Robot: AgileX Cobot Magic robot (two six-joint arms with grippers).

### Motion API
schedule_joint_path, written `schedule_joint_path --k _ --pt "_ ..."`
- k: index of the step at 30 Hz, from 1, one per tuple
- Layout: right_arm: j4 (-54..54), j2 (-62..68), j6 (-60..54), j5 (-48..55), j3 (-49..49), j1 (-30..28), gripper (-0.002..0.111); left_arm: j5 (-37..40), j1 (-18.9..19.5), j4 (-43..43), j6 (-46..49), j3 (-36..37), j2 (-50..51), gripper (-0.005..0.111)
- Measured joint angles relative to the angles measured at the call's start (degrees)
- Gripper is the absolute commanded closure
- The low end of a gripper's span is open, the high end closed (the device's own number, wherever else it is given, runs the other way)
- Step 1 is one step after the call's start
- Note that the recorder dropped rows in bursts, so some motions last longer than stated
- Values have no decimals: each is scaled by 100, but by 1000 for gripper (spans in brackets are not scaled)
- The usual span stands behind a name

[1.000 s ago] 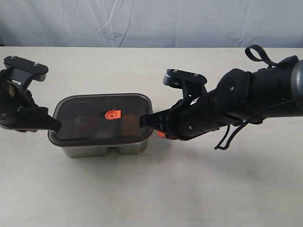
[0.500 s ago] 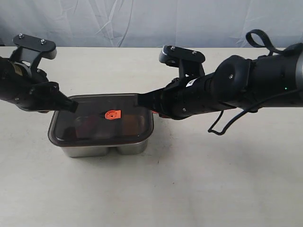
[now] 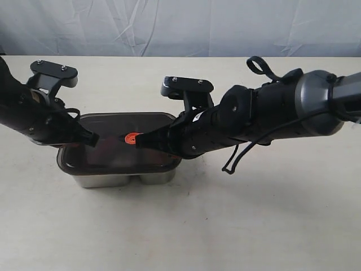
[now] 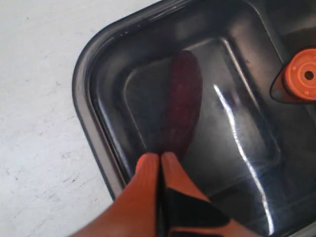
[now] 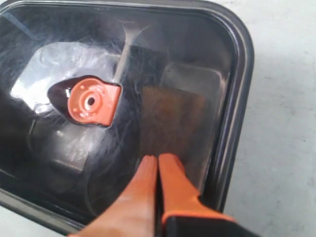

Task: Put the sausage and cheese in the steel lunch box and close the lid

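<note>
Exterior view: I hold the left gripper and right gripper apart, each closed, above the dark smoky translucent lid.

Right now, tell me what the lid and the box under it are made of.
Lid: probably plastic, dark, glossy and translucent; the sausage shows dimly through it. Steel lunch box: looks like brushed stainless steel, its walls dull satin grey.

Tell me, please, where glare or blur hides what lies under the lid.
Left wrist view: thin glare streaks cross the lid, yet the sausage shows; right wrist view: whitish glare beside the valve, the cheese only a dim brown patch; exterior view: evenly lit, sharp.
</note>
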Motion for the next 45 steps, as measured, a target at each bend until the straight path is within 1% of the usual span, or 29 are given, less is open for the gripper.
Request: schedule_joint_path --k 13,22,32,35,38,41,45 --pt "13 10 0 0 -14 0 108 -249 0 -22 0 -146 545 106" --pt "13 12 0 32 -14 0 108 -256 0 -83 10 -347 887 106" --pt "-134 -41 0 81 -14 -21 108 -400 0 -117 68 -393 925 106" --pt "-346 -336 0 160 -4 -125 108 -544 0 -117 105 -311 719 106" --pt "-603 -932 0 165 -4 -337 108 -581 0 -25 117 -169 304 106" --pt "-835 -1662 0 283 -4 -646 108 -718 0 94 128 -128 -515 106" --pt "-1379 -2449 83 707 -4 -1099 108 -1215 0 240 128 34 -1777 106"
